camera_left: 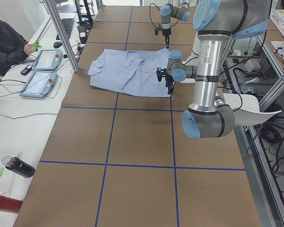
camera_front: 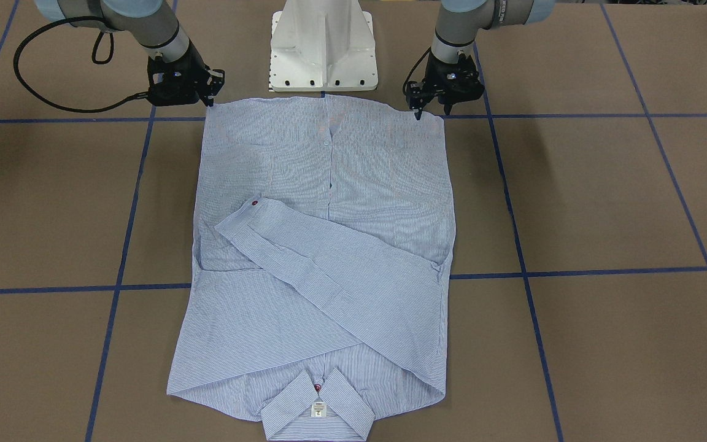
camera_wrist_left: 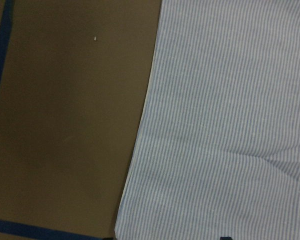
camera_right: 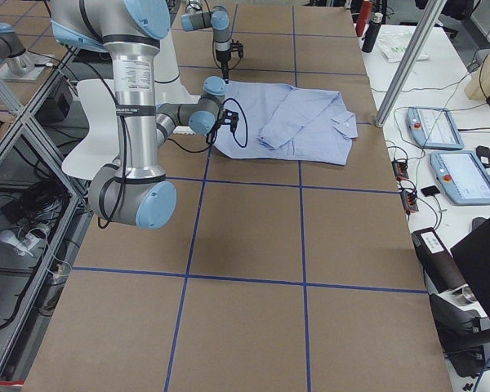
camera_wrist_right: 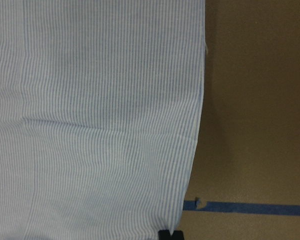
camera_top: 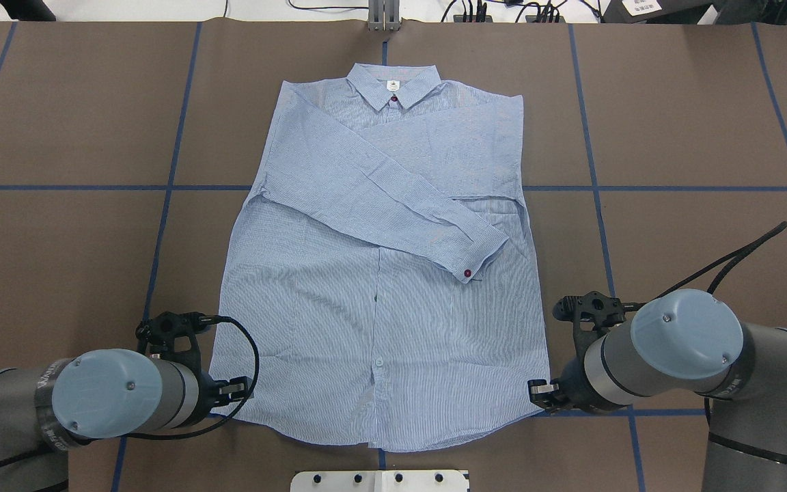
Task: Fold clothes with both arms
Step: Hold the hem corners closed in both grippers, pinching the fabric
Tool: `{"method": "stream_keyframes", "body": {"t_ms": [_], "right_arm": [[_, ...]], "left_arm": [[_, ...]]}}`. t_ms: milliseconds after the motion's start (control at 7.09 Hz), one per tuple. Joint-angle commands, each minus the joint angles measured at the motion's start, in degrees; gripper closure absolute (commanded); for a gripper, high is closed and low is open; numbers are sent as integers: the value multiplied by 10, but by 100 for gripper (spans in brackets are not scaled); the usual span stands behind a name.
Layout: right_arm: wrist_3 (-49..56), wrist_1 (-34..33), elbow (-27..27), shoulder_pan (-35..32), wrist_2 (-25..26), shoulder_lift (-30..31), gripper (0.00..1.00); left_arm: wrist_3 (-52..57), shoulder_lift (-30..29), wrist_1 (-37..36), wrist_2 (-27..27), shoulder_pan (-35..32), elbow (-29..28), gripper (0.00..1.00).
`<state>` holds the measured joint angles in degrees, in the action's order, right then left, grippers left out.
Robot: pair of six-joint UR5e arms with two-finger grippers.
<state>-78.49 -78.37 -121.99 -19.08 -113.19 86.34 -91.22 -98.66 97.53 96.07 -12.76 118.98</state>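
Observation:
The light blue striped shirt (camera_front: 329,258) (camera_top: 380,273) lies flat and front up on the brown table. Both sleeves are folded across the chest, one cuff (camera_top: 479,256) on top. The collar (camera_top: 393,89) is at the far side, away from the robot. My left gripper (camera_top: 235,391) (camera_front: 416,105) sits low at the near left hem corner, fingers apart, tips touching the edge. My right gripper (camera_top: 540,393) (camera_front: 211,92) is at the near right hem corner, closed. Both wrist views show flat fabric (camera_wrist_left: 225,125) (camera_wrist_right: 100,125) beside bare table.
The white pedestal base (camera_front: 323,46) stands just behind the hem, between the arms. Blue tape lines (camera_top: 168,184) grid the table. A person (camera_left: 4,38) sits at a side bench with control pendants (camera_left: 40,71). A metal post (camera_left: 61,33) rises near the collar end.

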Motion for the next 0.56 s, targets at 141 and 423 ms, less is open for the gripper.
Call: {"method": "stream_keyframes", "body": {"t_ms": [141,423], "right_arm": [[0,0,1,-1,0,0,100],[0,0,1,-2,0,0,100]], "left_arm": [[3,0,0,0,0,-20,29],[3,1,0,0,0,-25,33]]}}
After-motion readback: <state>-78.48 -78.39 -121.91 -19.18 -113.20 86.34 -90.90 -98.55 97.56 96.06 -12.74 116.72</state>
